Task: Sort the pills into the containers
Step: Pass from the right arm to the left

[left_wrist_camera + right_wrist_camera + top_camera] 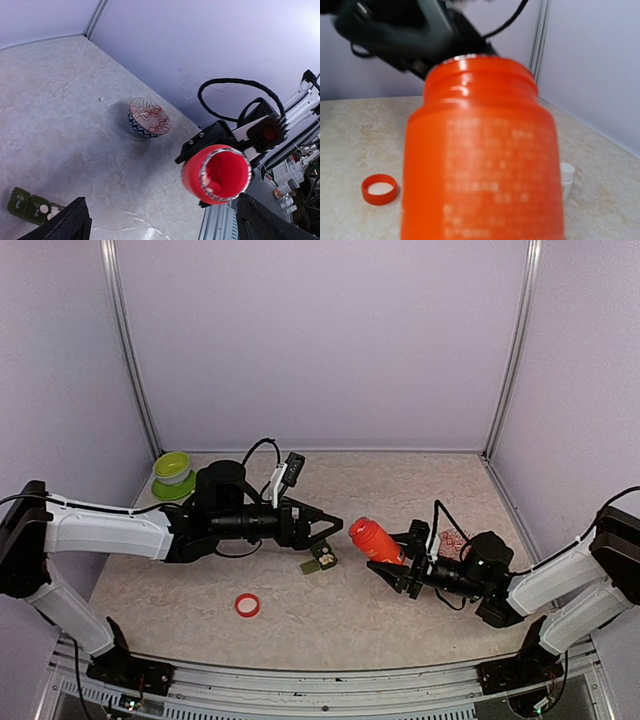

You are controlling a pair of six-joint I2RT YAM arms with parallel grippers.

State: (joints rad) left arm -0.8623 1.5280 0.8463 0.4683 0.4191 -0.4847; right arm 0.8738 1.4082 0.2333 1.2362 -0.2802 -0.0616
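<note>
**Open bottle held beside the container row; left claw moving, empty**

Landmark: a row of three small, square, joined dark green containers, flat on the pale marbled worktop near its middle.

- Pills: the left wrist view shows a small round white pill inside the row, toward the end nearest the claw finger. I cannot tell which compartment. The overhead view shows only pale specks in the row.
- Right claw: clenched around the body of an orange plastic pill bottle. The bottle is uncapped. It is tipped well over, just right of the row, with its mouth toward the left claw. The bottle's contents are not clear in any view.
- Left claw: released, jaws spread wide, grasping nothing. It is in motion close to the far-left side of the row and faces the bottle mouth. Both fingers frame the left wrist view.
- Red ring-shaped screw cap: lying flat on the worktop, well apart from the row on its near-left side.
- Lime-green plastic bowl: far left of the row, at the back edge of the worktop.
- Small bowl with a red-and-white patterned inside: right of the row, beyond the bottle and the right claw.
- Right wrist view: the bottle fills the frame and is blurred. A small white object shows past its right side; I cannot identify it.
</note>
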